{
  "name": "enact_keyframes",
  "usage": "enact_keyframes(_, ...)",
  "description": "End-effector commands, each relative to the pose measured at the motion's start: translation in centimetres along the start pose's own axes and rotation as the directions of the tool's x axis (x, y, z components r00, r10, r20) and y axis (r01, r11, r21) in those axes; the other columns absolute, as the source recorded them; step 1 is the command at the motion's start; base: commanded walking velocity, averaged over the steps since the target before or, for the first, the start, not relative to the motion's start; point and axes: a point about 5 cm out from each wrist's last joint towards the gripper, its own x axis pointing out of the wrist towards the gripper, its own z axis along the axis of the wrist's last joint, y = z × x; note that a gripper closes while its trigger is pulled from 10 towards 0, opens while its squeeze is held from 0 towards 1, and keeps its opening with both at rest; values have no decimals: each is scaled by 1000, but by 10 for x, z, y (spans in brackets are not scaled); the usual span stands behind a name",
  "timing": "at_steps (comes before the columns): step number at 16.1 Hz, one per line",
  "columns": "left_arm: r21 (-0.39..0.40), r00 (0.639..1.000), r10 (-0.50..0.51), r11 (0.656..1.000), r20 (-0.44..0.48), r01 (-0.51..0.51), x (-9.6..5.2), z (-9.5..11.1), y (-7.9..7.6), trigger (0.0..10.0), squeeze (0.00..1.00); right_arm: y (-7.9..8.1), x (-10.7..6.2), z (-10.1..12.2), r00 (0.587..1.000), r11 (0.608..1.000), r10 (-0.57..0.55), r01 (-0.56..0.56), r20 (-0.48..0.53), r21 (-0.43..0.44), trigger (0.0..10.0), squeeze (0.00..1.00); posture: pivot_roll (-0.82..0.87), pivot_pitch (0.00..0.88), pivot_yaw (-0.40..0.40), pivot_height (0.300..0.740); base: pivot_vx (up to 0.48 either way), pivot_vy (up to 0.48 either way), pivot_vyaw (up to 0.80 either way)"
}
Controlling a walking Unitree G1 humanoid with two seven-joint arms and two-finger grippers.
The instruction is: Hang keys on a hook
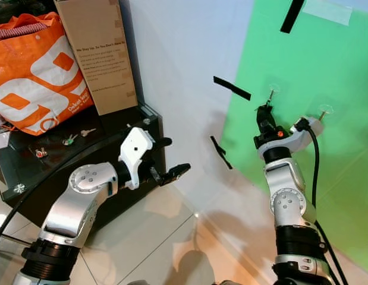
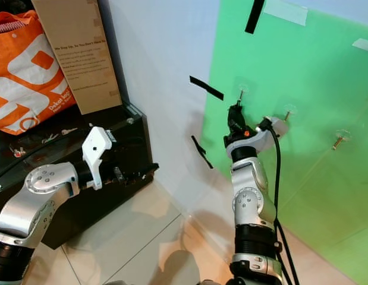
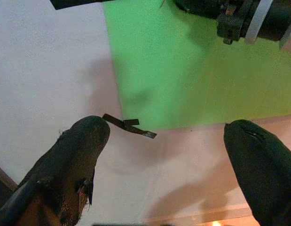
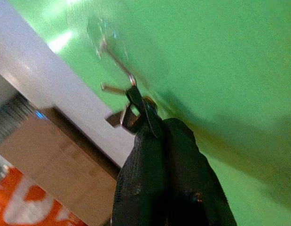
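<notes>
**A:** Where is your right pincer (image 1: 266,113) just now?

**B:** Raised against the green panel (image 1: 326,53), just below the leftmost hook (image 1: 270,94). Its two black fingers (image 4: 154,155) are pressed together on the keys (image 4: 131,113), pinching them at the very tips.

**A:** And the keys themselves?

**B:** You can see them best in the right wrist view: a small metal bunch poking out of the fingertips, right up at the hook's bent wire end. Whether the ring is actually over the hook or only touching it, I cannot tell.

**A:** Other hooks?

**B:** Two more on the same panel, one (image 2: 289,110) just beside your right wrist and another (image 2: 340,138) farther to the right.

**A:** Your left pincer (image 1: 166,160)?

**B:** Spread wide, holding nothing, out in the air in front of the dark counter (image 1: 82,172). In the left wrist view its fingers stand well apart, with the white wall (image 3: 51,61) and the panel's lower corner between them.

**A:** Anything on the counter?

**B:** An orange bag (image 1: 35,71) and a tall cardboard box (image 1: 97,53) stand side by side at the back. A few small spare keys (image 1: 69,140) lie in front of the bag.
</notes>
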Motion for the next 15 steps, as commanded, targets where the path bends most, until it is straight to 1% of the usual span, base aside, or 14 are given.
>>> enact_keyframes(1, 11, 1000, -4, 1000, -4, 4, 1, 1, -2, 10000, 4, -11, -7, -17, 994, 995, -64, 57, -87, -81, 10000, 1000, 20, 0, 26, 740, 0, 0, 0)
enact_keyframes(3, 8, 1000, -2, 1000, -3, 2, 1, 1, -2, 10000, 4, -12, -7, -18, 994, 993, -62, 51, -95, -107, 10000, 1000, 20, 0, 24, 740, 0, 0, 0)
enact_keyframes(5, 0, 1000, 8, 1000, 1, -8, 1, 0, -2, 10000, 4, -17, -16, -21, 990, 984, -73, 52, -122, -172, 10000, 1000, 22, 0, 18, 740, 0, 0, 0)
enact_keyframes(6, -11, 1000, 17, 1000, 6, -17, 1, 0, -2, 10000, 4, -22, -21, -22, 989, 974, -81, 52, -125, -222, 10000, 1000, 15, 0, 17, 740, 0, 0, 0)
enact_keyframes(7, -33, 999, 40, 999, 9, -39, 0, -2, -1, 10000, 0, -23, -28, -24, 987, 965, -62, 22, -146, -261, 10000, 1000, 5, 0, 22, 740, 0, 0, 0)
enact_keyframes(8, -62, 996, 90, 994, 10, -89, -2, -6, 3, 10000, 0, -23, -34, -29, 976, 934, -64, -14, -206, -358, 10000, 1000, -8, 0, 31, 740, 0, 0, 0)
enact_keyframes(9, -77, 992, 126, 989, 13, -124, -3, -8, 5, 10000, 0, -23, -37, -30, 972, 910, -63, -38, -228, -413, 10000, 1000, -18, 0, 36, 740, 0, 0, 0)
enact_keyframes(10, -107, 971, 238, 965, -13, -238, -9, -18, 11, 10000, 0, -21, -42, -30, 970, 869, -51, -74, -238, -489, 10000, 1000, -26, 0, 33, 740, 0, 0, 800)
enact_keyframes(11, -92, 949, 314, 944, -44, -316, -15, -27, 14, 10000, 0, -16, -42, -26, 979, 819, -30, -92, -202, -566, 10000, 1000, -28, 0, 31, 740, 0, 0, 800)
enact_keyframes(12, -71, 930, 360, 928, -71, -365, -17, -31, 16, 10000, 0, -14, -43, -27, 980, 810, -31, -91, -198, -579, 10000, 1000, -26, 0, 25, 740, 0, 0, 800)
enact_keyframes(13, -21, 889, 438, 895, -131, -445, -21, -40, 22, 10000, 0, -11, -43, -28, 980, 832, -26, -88, -197, -548, 10000, 1000, -23, 0, 20, 740, 0, 0, 800)
enact_keyframes(14, 25, 857, 490, 870, -159, -493, -24, -45, 26, 10000, 0, -8, -43, -29, 980, 836, -19, -94, -200, -540, 10000, 1000, -21, 0, 17, 740, 0, 0, 800)
enact_keyframes(15, 42, 838, 521, 852, -162, -521, -26, -48, 28, 10000, 4, -6, -43, -30, 979, 833, -16, -100, -205, -543, 10000, 1000, -21, 0, 13, 740, 0, 0, 800)
